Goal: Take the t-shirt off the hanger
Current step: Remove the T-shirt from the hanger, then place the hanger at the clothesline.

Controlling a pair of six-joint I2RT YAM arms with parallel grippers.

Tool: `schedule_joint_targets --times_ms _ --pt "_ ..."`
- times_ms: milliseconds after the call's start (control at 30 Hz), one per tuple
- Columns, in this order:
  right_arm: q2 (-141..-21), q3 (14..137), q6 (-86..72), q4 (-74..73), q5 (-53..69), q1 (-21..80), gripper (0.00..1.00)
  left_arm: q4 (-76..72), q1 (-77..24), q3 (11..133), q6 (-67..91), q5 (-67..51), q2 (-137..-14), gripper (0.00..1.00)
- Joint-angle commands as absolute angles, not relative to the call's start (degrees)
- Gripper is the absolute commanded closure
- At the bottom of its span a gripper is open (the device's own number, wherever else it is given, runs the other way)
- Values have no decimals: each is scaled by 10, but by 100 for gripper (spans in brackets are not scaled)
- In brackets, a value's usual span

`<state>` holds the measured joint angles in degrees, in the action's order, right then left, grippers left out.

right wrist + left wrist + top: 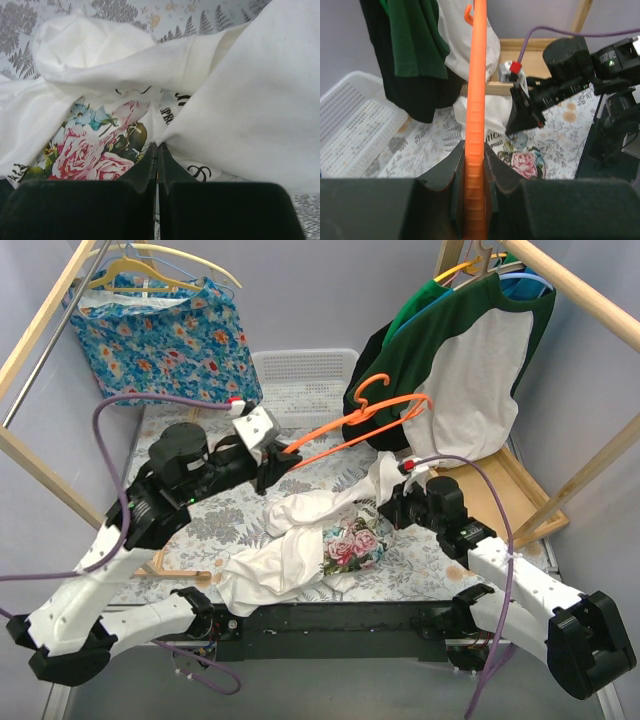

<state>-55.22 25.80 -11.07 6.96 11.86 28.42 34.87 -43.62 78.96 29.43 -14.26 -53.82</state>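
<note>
T-shirt (285, 550): 1, white with a rose print, crumpled on the fern-patterned table cover (200, 515) between the 2 arms. It lies off the orange hanger (370, 425), below and in front of it.

Right gripper (390, 502): at the shirt's right edge, low over the cloth. In the wrist view its tips (157, 147) are pressed fully together and meet a fold of white fabric just beside the print. Cannot tell whether any cloth is pinched between them.

Left gripper (278, 460): clamped on 1 end of the hanger, which it holds raised above the table with the hook pointing away toward the back. The jaws sit snug on either side of the orange bar (475, 150).

Other items: 1 white plastic basket (305, 375) at the back, 1 blue floral garment (155, 330) hanging back left, 1 green-and-white shirt (470, 370) hanging back right.
</note>
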Motion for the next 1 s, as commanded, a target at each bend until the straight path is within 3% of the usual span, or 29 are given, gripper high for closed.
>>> schedule_joint_targets --times_ms 0,267,533,767,967 --pt "-540 216 -135 105 150 327 99 179 -435 776 308 -207 -576 100" --pt "-547 167 -174 128 113 420 99 -110 -460 749 357 -256 -706 100" --pt "-548 151 -192 128 72 463 99 -128 -569 922 307 -157 -917 100" --pt "-512 133 -206 120 50 481 82 -185 -597 1045 324 -97 -1040 100" --pt "-497 125 -211 113 38 484 80 -167 -604 1176 321 -95 -1125 100"
